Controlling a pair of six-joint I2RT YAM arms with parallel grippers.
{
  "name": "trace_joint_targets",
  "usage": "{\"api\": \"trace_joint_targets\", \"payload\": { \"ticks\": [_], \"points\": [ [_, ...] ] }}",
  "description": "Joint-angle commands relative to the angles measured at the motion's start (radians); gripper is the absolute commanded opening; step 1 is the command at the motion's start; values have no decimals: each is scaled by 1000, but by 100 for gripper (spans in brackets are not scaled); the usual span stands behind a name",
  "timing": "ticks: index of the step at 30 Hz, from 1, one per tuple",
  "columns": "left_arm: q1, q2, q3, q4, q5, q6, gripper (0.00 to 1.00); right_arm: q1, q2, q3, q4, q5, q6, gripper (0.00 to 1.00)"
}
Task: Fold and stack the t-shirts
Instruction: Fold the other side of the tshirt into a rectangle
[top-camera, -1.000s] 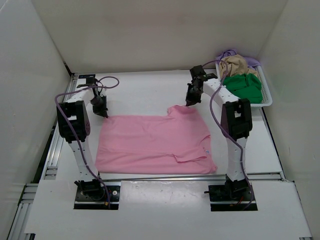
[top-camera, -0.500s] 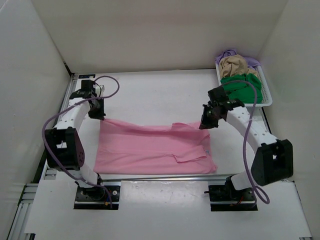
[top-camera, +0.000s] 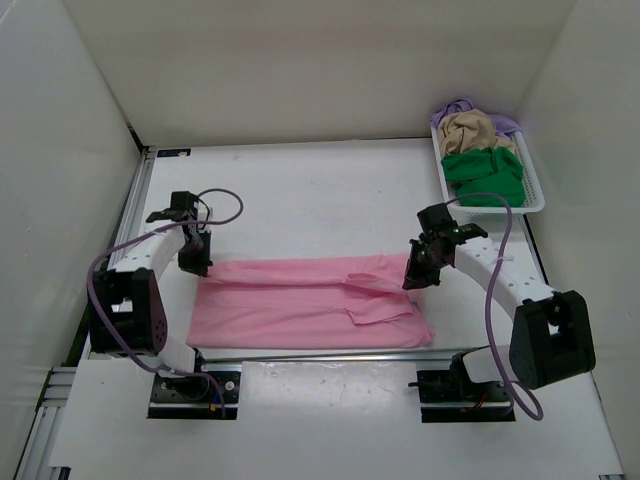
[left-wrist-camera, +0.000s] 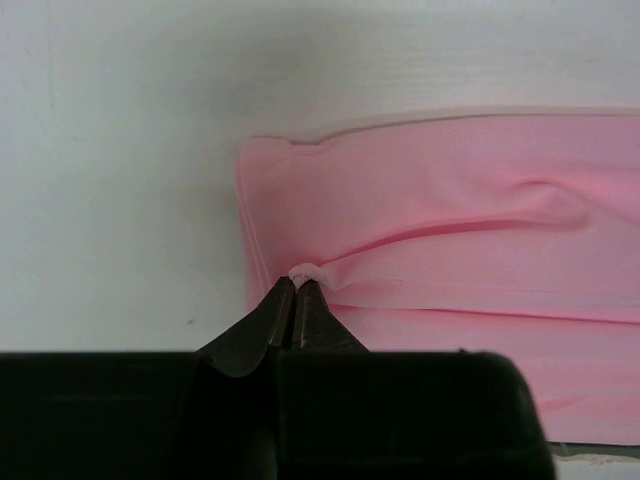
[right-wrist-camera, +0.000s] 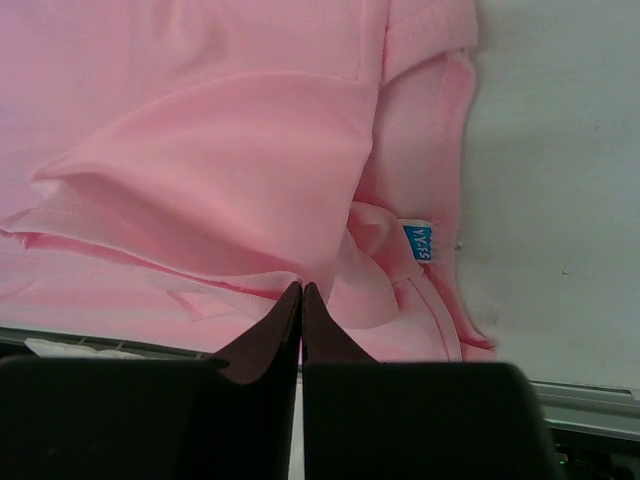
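I'm on the overhead view now. The white mesh basket (top-camera: 537, 197) sits at the far right corner of the table (top-camera: 320, 190), and I'm taking my bearings from it. Inside it the green t-shirt (top-camera: 485, 172) is bunched at the near end. The tan t-shirt (top-camera: 470, 130) is heaped just behind that, with a bit of the lavender t-shirt (top-camera: 455, 105) poking out at the far end.

The pink t-shirt (top-camera: 300, 310) is out on the table, well apart from the basket, nearer the arm bases and off to its left. It lies as a long low band with an upper layer doubled over the lower one.

The left tool (top-camera: 196, 266) is at the shirt's end farthest from the basket. On its wrist view the fingers are pressed together with a small nub of pink cloth pinched between the tips, and creases run away from that spot.

The right tool (top-camera: 412, 280) is at the end nearest the basket. Its wrist view shows the fingers tight together, right on the edge of the doubled-over pink layer, so I read that as a pinch on the cloth. Just to the side of those tips a small blue label (right-wrist-camera: 418, 242) shows at the neckline, and beyond it there's bare table.
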Motion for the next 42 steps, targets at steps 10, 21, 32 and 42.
{"api": "trace_joint_targets", "payload": {
  "ticks": [10, 21, 32, 42],
  "points": [
    [-7, -139, -71, 9, -54, 1, 10, -2, -95, -88, 49, -22, 28, 0],
    [-7, -148, -144, -9, -34, 1, 23, 64, -44, -113, 84, -47, 49, 0],
    [70, -170, -141, -78, -29, 1, 50, 64, -26, -154, 94, -38, 49, 0],
    [92, -179, 7, -153, 20, 1, 57, 73, -82, -120, 80, -94, -106, 26]
  ]
}}
